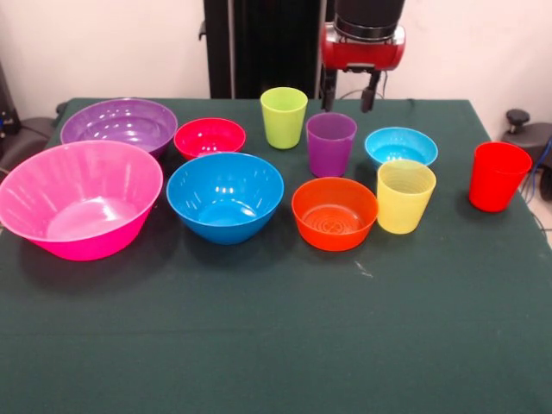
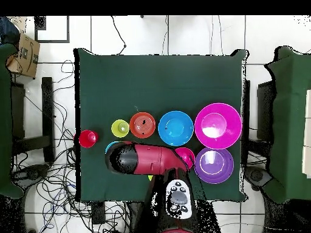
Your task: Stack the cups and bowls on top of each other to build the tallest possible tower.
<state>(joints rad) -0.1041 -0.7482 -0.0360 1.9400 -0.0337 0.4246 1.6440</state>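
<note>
From the front, my gripper (image 1: 348,93) hangs with its jaws apart and empty, above and behind the purple cup (image 1: 330,143). No tower is begun; every cup and bowl sits separate.

From overhead, my arm (image 2: 149,159) hides those cups. Next I judge: descend, close on a rim.

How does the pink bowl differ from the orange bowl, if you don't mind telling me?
The pink bowl is much larger and wider than the orange bowl. The pink one sits at the row's end beside the blue bowl; the orange sits between the blue bowl and yellow cup. Both stand upright and empty.
</note>
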